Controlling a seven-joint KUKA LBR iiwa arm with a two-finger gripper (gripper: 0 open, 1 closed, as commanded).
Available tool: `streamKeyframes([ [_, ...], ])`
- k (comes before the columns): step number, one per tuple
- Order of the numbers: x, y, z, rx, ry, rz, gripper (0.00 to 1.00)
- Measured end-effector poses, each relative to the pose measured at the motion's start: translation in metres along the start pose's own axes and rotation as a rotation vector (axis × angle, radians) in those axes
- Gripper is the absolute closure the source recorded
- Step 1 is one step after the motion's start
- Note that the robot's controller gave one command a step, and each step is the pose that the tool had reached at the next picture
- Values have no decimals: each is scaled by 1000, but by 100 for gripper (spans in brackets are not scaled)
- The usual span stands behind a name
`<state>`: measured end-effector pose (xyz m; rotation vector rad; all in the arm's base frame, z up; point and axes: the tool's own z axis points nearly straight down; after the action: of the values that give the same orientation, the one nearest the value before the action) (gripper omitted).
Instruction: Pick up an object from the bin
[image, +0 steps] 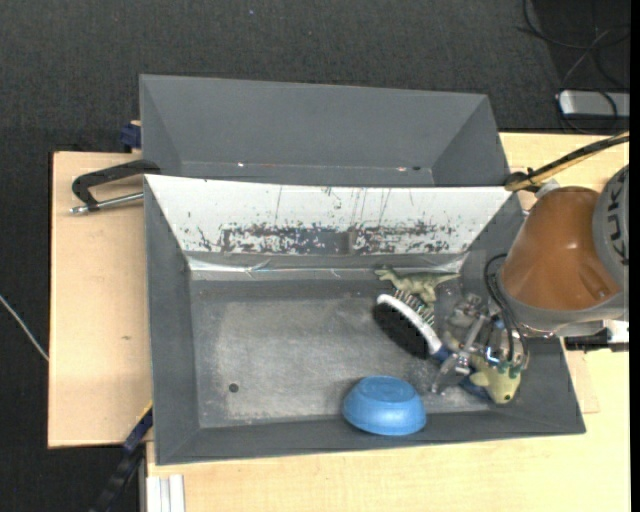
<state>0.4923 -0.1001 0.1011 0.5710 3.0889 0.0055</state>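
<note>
My gripper (466, 336) hangs low in the bin's right part, under the orange cover. It is right beside the blue handle end of a hair brush. The brush (402, 324) has a black oval head with white bristles and lies slanting toward the back left. A cream and green thing (502, 382) lies just right of the gripper near the bin's front right corner. A round blue bowl (384, 406) rests upside down against the front wall, to the gripper's front left.
A pale yellowish thing (412, 284) lies behind the brush at the foot of the back wall. The bin's left half shows bare grey floor. The arm and its orange cover overhang the right wall.
</note>
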Motion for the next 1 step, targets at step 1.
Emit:
streamKeyframes([
  [1, -12, 14, 1, 1, -5, 193, 0],
])
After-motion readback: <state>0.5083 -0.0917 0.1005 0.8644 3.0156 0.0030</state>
